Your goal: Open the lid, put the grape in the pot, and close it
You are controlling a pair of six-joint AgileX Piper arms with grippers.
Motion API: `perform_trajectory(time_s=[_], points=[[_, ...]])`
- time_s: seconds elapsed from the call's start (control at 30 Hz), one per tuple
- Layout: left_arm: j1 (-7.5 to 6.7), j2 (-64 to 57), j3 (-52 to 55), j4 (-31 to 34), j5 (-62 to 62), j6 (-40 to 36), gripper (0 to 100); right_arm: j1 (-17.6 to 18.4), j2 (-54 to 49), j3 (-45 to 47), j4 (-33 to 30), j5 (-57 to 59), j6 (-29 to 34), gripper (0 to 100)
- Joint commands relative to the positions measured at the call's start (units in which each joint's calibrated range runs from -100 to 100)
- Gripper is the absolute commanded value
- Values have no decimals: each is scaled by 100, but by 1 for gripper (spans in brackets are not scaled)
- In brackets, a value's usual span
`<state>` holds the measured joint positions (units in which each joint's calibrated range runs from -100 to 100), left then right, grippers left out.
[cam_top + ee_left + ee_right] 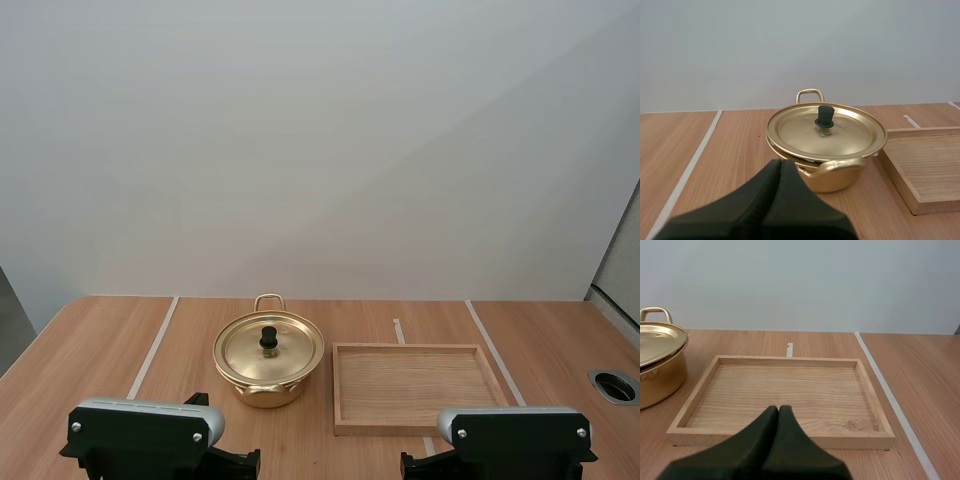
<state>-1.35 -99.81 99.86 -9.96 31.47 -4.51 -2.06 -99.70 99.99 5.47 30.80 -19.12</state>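
Observation:
A golden pot (268, 378) stands on the table left of centre, its golden lid (268, 348) on top with a black knob (268, 338). From the left wrist the pot (832, 177) and its lid (826, 131) sit just beyond my left gripper (781, 162), whose fingers lie together as one dark wedge, shut on nothing. My right gripper (778, 409) is likewise shut on nothing, near the front rim of the wooden tray (775, 439), with the pot (660, 375) off to the side. No grapes are seen.
The shallow wooden tray (412, 426) lies right of the pot with nothing in it. White tape lines (152, 347) run across the wooden table. A round cable hole (615, 385) sits near the right edge. Both grippers hover at the front edge.

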Motion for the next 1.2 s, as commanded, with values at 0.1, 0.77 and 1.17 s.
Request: perform_trajectory(time_s=[0.1,0.77,1.17], points=[[15,-19,14,845,-79,-80,0,-24,-30,1,-40,-1,45,0],[15,-19,14,891,-298,-911,0,-24,-30,1,-63,-1,45,0],[15,-19,14,891,-298,-911,0,-24,-30,1,-63,-1,45,0]])
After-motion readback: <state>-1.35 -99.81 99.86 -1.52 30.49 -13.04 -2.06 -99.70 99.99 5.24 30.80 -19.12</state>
